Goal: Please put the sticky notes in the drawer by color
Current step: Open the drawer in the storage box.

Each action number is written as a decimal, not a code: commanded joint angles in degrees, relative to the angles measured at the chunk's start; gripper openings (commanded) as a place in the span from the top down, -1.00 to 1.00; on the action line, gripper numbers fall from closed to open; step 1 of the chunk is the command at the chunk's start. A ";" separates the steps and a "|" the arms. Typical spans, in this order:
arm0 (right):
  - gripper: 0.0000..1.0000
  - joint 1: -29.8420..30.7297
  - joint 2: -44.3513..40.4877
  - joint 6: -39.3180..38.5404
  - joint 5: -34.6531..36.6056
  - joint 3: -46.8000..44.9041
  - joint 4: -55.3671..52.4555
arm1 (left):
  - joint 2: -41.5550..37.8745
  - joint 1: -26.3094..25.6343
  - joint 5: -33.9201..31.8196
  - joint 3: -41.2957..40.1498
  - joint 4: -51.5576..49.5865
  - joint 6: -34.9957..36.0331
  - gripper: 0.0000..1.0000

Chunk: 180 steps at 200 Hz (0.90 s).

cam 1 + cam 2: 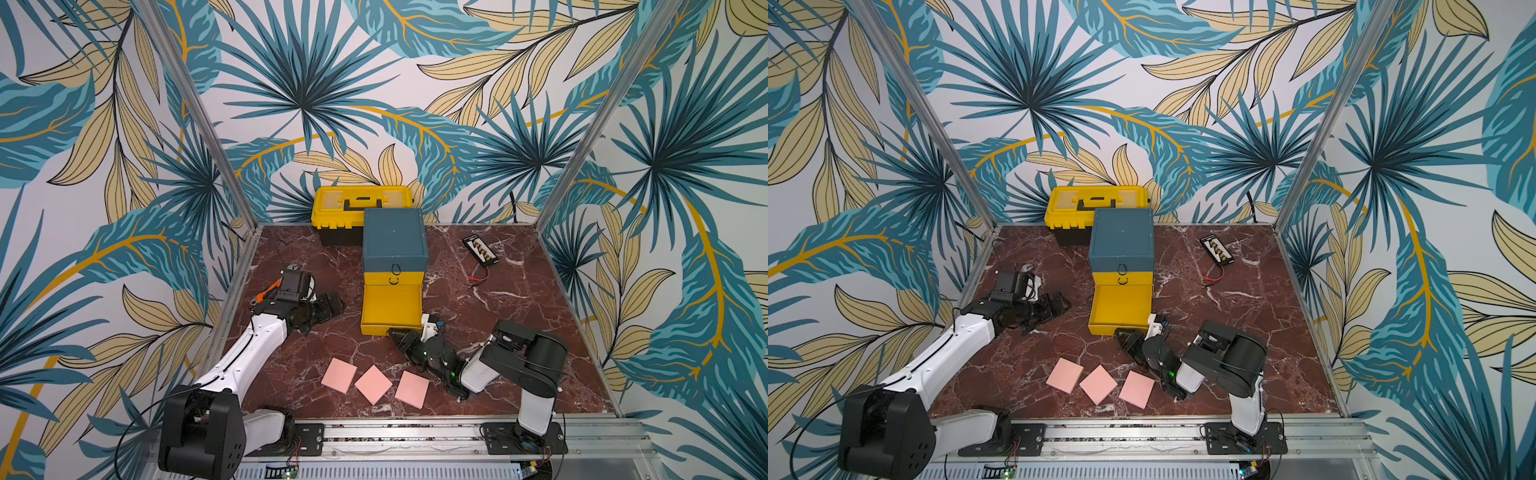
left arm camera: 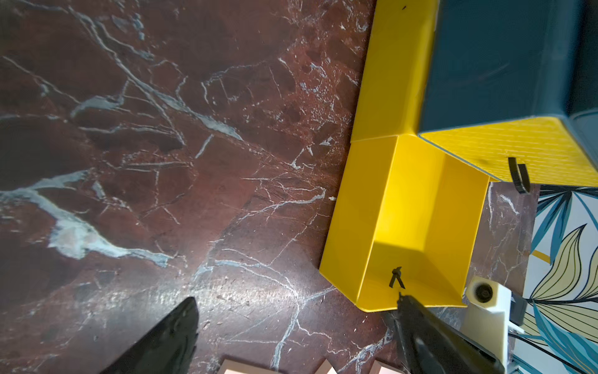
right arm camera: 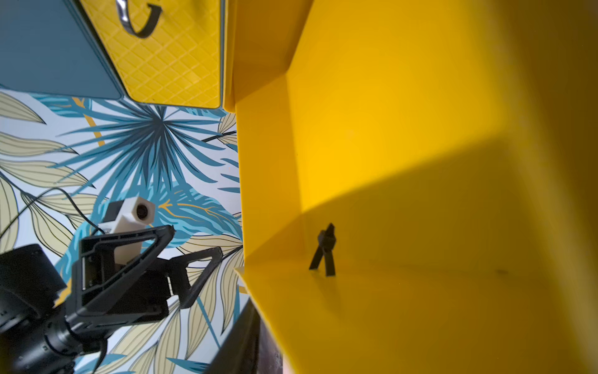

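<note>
Robot lab cell is indicated: aluminium frame [image 1: 199, 112], leaf-print backdrop walls [image 1: 374, 83], arms [image 1: 249, 345] bolted to rail [image 1: 399, 434] at picture bottom.

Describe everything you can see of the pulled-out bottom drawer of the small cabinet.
The bottom drawer is a bright yellow, smooth, plastic-looking tray with thin straight walls. It is pulled far out of the teal cabinet and lies level, low by the marble table. Its visible inside is bare; only the black knot of its pull sticks through the front wall. The right gripper sits at that front wall; contact cannot be told.
</note>
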 commanded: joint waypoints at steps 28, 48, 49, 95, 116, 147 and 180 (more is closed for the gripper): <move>-0.03 0.24 0.48 -0.39 0.38 -0.74 1.21 | -0.06 0.43 -0.15 1.38 -0.80 0.47 -0.95; -0.01 0.18 0.10 -1.15 1.01 -1.11 1.08 | -0.36 0.43 -0.16 1.02 -0.74 0.35 -0.95; 0.00 0.21 0.01 -1.17 1.09 -1.11 1.06 | -0.39 0.43 -0.16 0.97 -0.75 0.34 -0.95; 0.06 -0.18 -2.65 -3.88 1.66 -1.71 -1.87 | -1.15 0.46 -0.53 0.39 -0.96 0.27 -0.95; 0.07 -0.38 -4.70 -4.79 2.30 -2.72 -3.75 | -1.20 0.43 -0.43 0.38 -0.84 0.19 -0.95; -0.04 -0.67 -7.28 -6.40 3.31 -3.07 -7.88 | -1.04 0.50 -0.21 0.13 -0.44 0.07 -0.96; -0.04 -1.86 -6.08 -7.05 2.38 -2.52 -7.65 | -1.29 0.51 -0.16 -0.05 -0.67 0.08 -0.95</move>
